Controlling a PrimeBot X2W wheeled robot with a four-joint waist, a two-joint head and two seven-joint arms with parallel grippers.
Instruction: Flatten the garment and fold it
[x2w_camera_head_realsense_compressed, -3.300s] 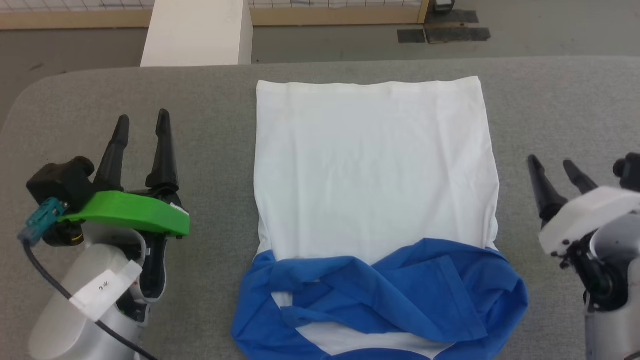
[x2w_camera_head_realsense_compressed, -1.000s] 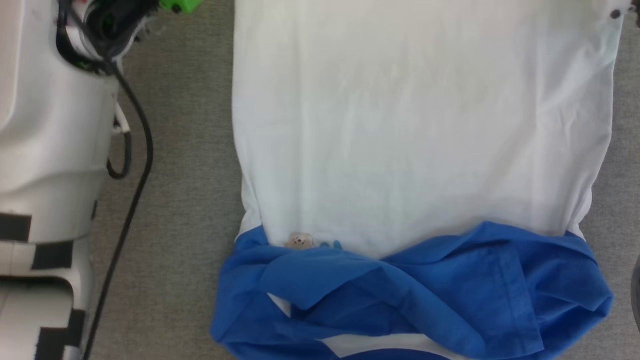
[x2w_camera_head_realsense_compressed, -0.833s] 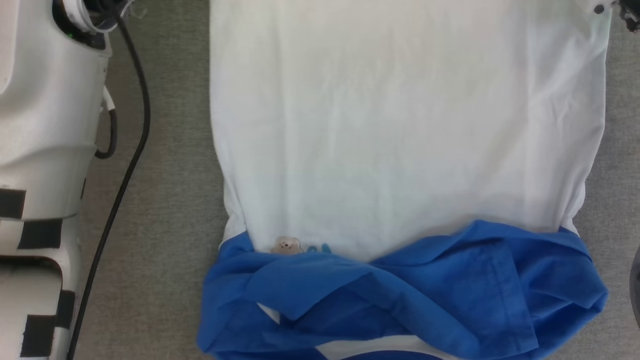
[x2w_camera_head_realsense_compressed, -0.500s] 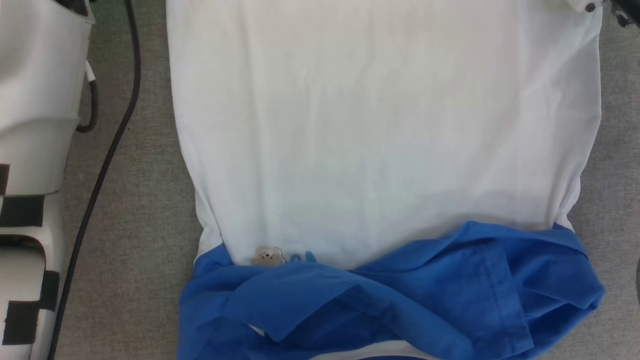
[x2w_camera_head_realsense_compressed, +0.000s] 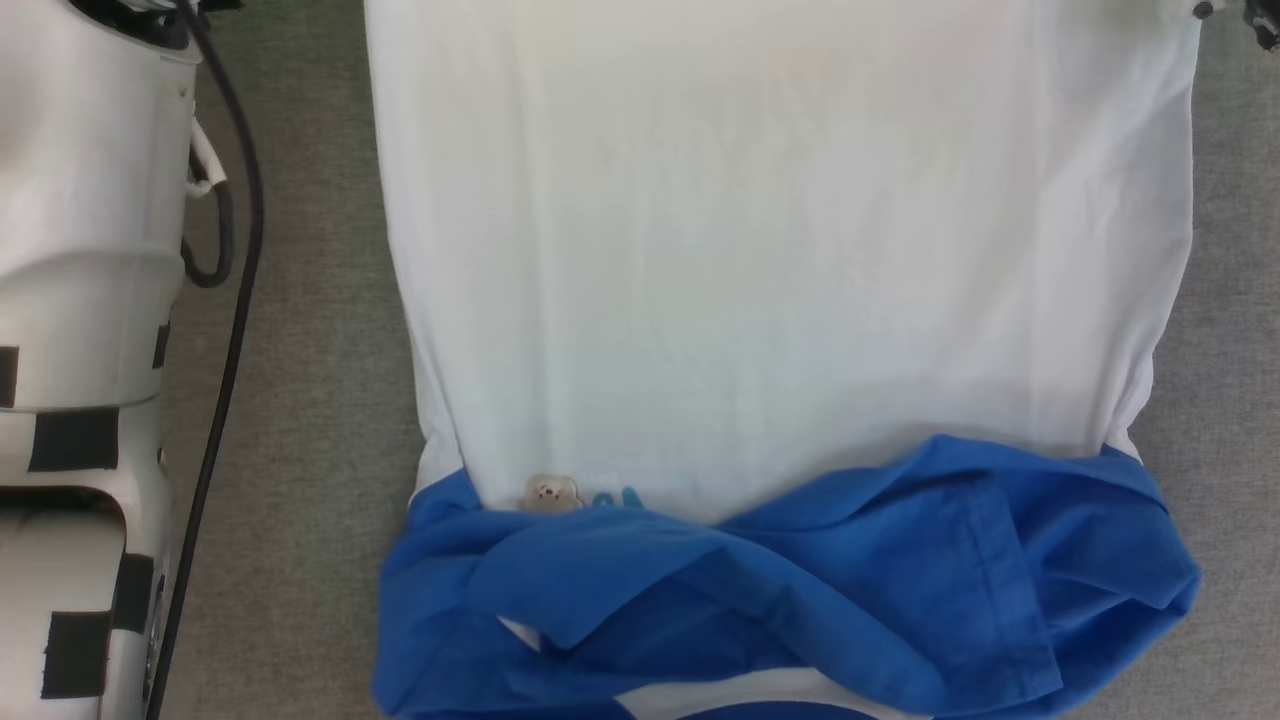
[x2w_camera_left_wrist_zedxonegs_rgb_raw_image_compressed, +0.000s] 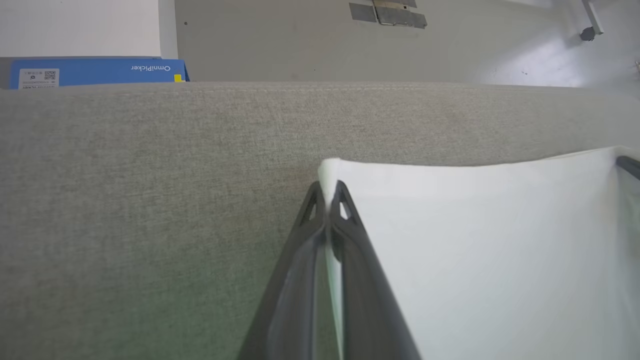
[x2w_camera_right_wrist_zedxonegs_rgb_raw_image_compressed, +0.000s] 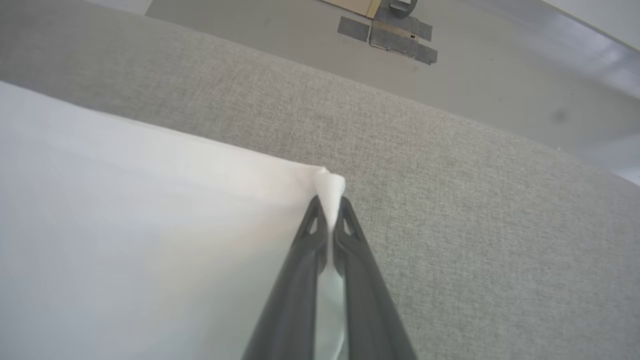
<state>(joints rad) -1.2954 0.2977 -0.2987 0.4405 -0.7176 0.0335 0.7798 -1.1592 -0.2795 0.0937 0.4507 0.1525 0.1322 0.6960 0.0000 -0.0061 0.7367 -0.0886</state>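
Observation:
The garment (x2w_camera_head_realsense_compressed: 780, 270) lies flat on the grey table, its white body stretching away from me and its blue sleeves (x2w_camera_head_realsense_compressed: 800, 610) bunched across the near end, with a small bear patch (x2w_camera_head_realsense_compressed: 552, 493) beside them. In the left wrist view my left gripper (x2w_camera_left_wrist_zedxonegs_rgb_raw_image_compressed: 328, 192) is shut on the garment's (x2w_camera_left_wrist_zedxonegs_rgb_raw_image_compressed: 475, 240) far left hem corner. In the right wrist view my right gripper (x2w_camera_right_wrist_zedxonegs_rgb_raw_image_compressed: 330, 205) is shut on the garment's (x2w_camera_right_wrist_zedxonegs_rgb_raw_image_compressed: 150, 220) far right hem corner, a tuft of white cloth poking out above the tips.
My pale left forearm (x2w_camera_head_realsense_compressed: 80, 250) and its black cable (x2w_camera_head_realsense_compressed: 235, 300) run along the garment's left side. Grey table surface (x2w_camera_left_wrist_zedxonegs_rgb_raw_image_compressed: 150, 200) extends beyond the hem. A blue box (x2w_camera_left_wrist_zedxonegs_rgb_raw_image_compressed: 95, 72) sits past the far table edge, with floor behind.
The head camera has dropped close over the garment since the earliest frame. Within the last second my left gripper went from open to shut on the left hem corner.

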